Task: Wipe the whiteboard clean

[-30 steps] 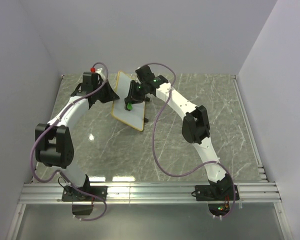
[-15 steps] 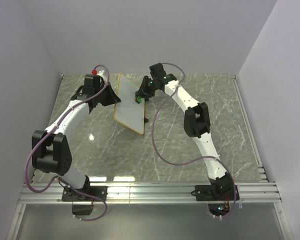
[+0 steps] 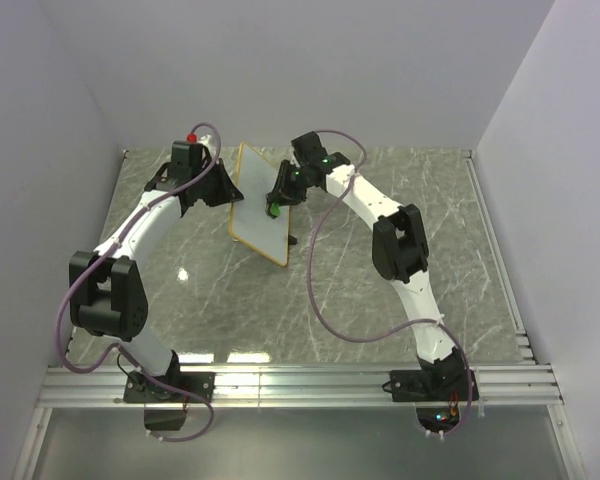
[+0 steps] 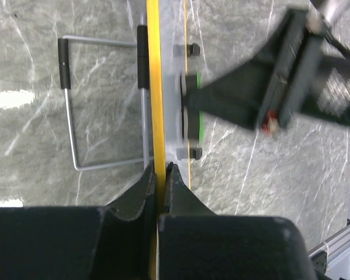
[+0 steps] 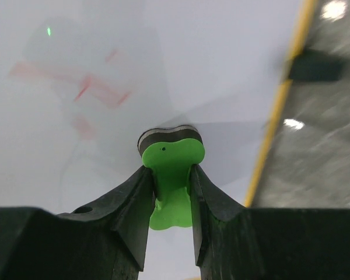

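The whiteboard (image 3: 257, 210), white with a thin tan-orange frame, stands tilted at the back of the table. My left gripper (image 3: 223, 190) is shut on its left edge; in the left wrist view the yellow frame edge (image 4: 156, 87) runs between the fingers. My right gripper (image 3: 277, 203) is shut on a small green bow-shaped eraser (image 5: 173, 175), whose dark felt side presses on the board face (image 5: 192, 64). Faint red marks (image 5: 87, 87) show on the board, up and left of the eraser. The eraser also shows in the top view (image 3: 274, 210).
A wire stand (image 4: 76, 105) sticks out behind the board. Grey marble table (image 3: 400, 180) is walled on three sides. A metal rail (image 3: 300, 380) runs along the near edge. Purple cables (image 3: 320, 290) hang from both arms.
My right gripper with the eraser went up and right across the board, then came back a little down and left. My left gripper kept hold of the board, which shifted slightly.
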